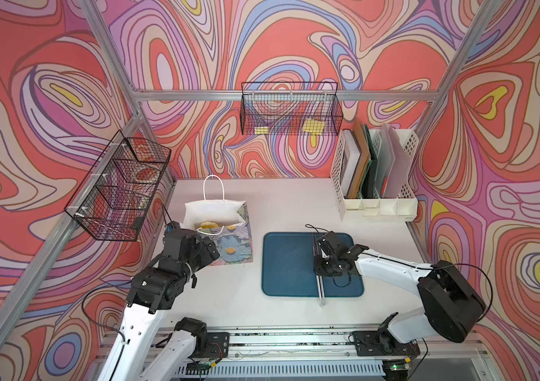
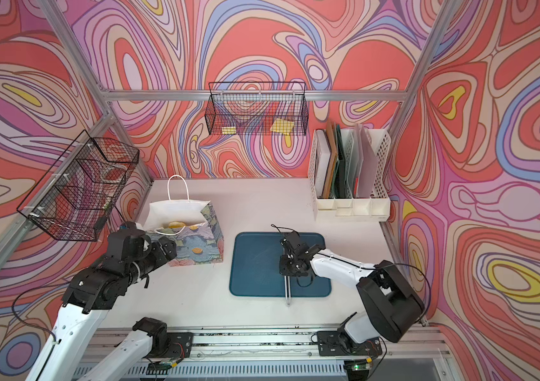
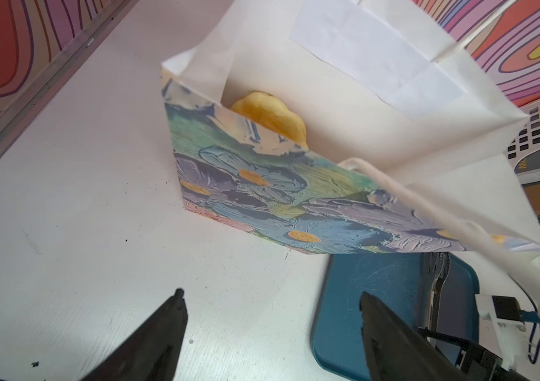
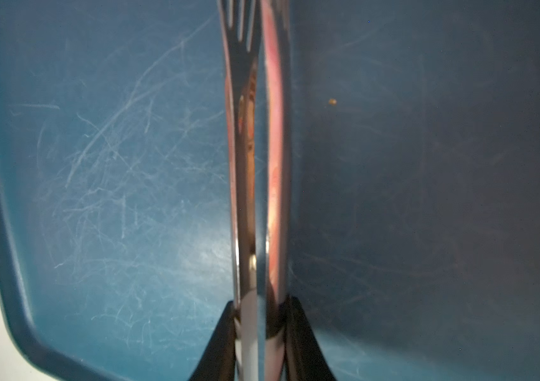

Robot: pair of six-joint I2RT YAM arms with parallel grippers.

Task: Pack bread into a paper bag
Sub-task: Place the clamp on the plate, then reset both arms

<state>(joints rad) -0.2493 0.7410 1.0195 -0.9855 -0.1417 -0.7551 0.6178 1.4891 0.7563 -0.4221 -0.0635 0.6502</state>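
Observation:
The paper bag (image 1: 230,245) (image 2: 196,247) (image 3: 262,204) stands upright at the left of the table, mouth open. A golden-orange piece of bread (image 1: 208,225) (image 2: 176,224) (image 3: 271,115) shows inside it, against the printed front wall; other bread is out of view. My left gripper (image 1: 210,250) (image 2: 168,249) (image 3: 271,293) hovers open and empty by the bag's near left corner. My right gripper (image 1: 318,269) (image 2: 285,269) (image 4: 259,301) is low over the blue tray (image 1: 285,264) (image 2: 255,264) (image 4: 97,198), shut on metal tongs (image 1: 321,290) (image 2: 287,290) (image 4: 248,165) that lie along the tray.
A white perforated file rack (image 1: 377,171) with boards stands at the back right. Black wire baskets hang on the back wall (image 1: 290,109) and the left wall (image 1: 120,188). The tongs' near end sticks out past the tray's front edge.

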